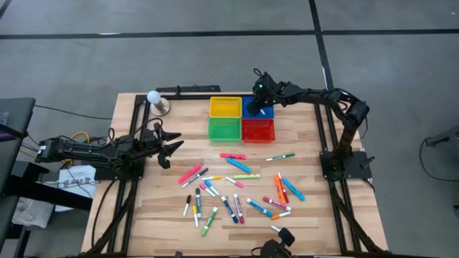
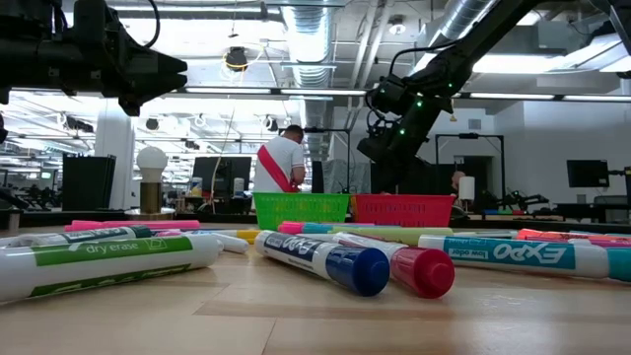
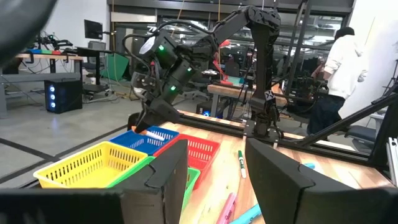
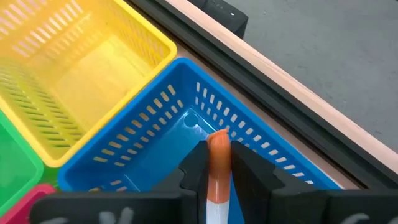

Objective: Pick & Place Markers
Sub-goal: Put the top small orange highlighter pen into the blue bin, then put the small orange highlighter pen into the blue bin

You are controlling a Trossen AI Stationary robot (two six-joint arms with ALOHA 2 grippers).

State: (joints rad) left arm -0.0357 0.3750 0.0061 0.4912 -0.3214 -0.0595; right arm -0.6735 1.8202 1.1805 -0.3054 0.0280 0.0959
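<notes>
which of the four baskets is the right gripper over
The blue basket, at the far right of the square beside the yellow one; the right gripper holds an orange-capped marker above it.

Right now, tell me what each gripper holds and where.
Right gripper pinches an orange-capped marker just below its cap, over the blue basket. Left gripper holds nothing.

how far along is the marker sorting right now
Early. The yellow basket looks empty, and nothing shows in the blue basket yet. In hand: the right gripper holds an orange-capped marker over the blue basket. The left gripper waits open. About two dozen markers remain on the table.
</notes>
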